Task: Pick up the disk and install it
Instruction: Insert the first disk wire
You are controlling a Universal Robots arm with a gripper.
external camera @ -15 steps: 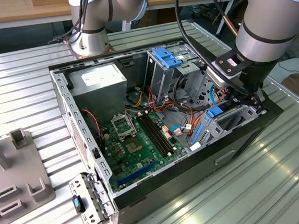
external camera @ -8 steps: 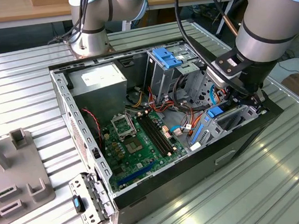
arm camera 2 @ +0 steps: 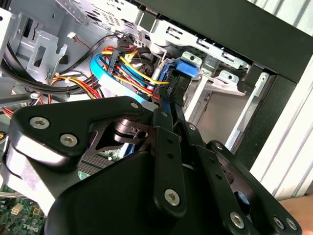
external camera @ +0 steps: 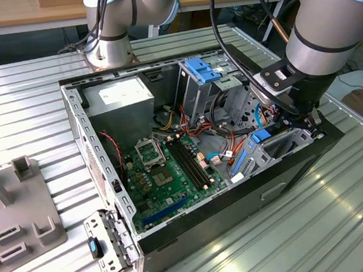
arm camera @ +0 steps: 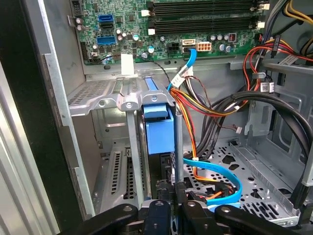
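The disk (arm camera: 159, 132), a dark slab in a bright blue carrier frame, stands on edge in a slot of the lower metal drive cage (arm camera: 105, 100). My gripper (arm camera: 171, 191) comes at it from the open side, its two dark fingers closed against the disk's near end. The second wrist view shows the gripper (arm camera 2: 168, 110) reaching to the blue carrier (arm camera 2: 185, 72) beside the cage. Seen from the exterior view, the gripper (external camera: 294, 121) hangs over the cage at the case's right end, and a bit of the disk's blue frame (external camera: 262, 135) shows there.
The open computer case (external camera: 78, 119) lies on a ribbed metal table. Inside are the green motherboard (external camera: 172, 172), a power supply (external camera: 124, 96), an upper cage with a light blue latch (external camera: 202, 69) and bundles of cables (arm camera: 210, 105) close to the disk. A grey fixture (external camera: 22, 207) stands at the exterior view's left.
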